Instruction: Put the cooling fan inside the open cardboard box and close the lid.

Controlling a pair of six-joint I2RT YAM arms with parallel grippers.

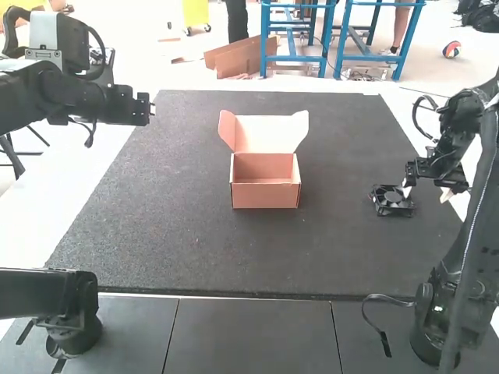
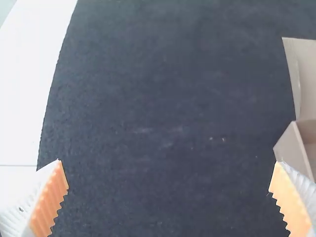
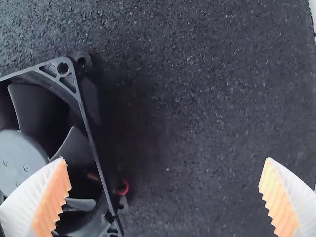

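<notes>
Fan (image 1: 391,200) lies flat on my black mat (image 1: 156,210), well to the right of the cardboard box (image 1: 265,181) and close to the mat's right edge. From the high view I see my right gripper (image 1: 437,185) hanging just above and beside it, on the side away from the box.

Through the right wrist view the right gripper (image 3: 163,197) has its jaws spread wide. One of its fingers (image 3: 47,197) sits over the fan's (image 3: 44,148) blades, while the other is out over bare mat. So the fan is off to one side of the gap rather than centred in it: its black frame edge and one corner mounting hole run into the opening, and the rest of the space between the pads is mat. I cannot tell whether the finger touches the fan.

The box stands in the middle of the mat with its lid up at the back and its inside bare.

My left gripper (image 1: 145,108) is held high over the mat's far left corner, well apart from the box. Its wrist view shows the left gripper (image 2: 168,197) wide open on nothing, with the box's (image 2: 301,89) edge just past one pad.
</notes>
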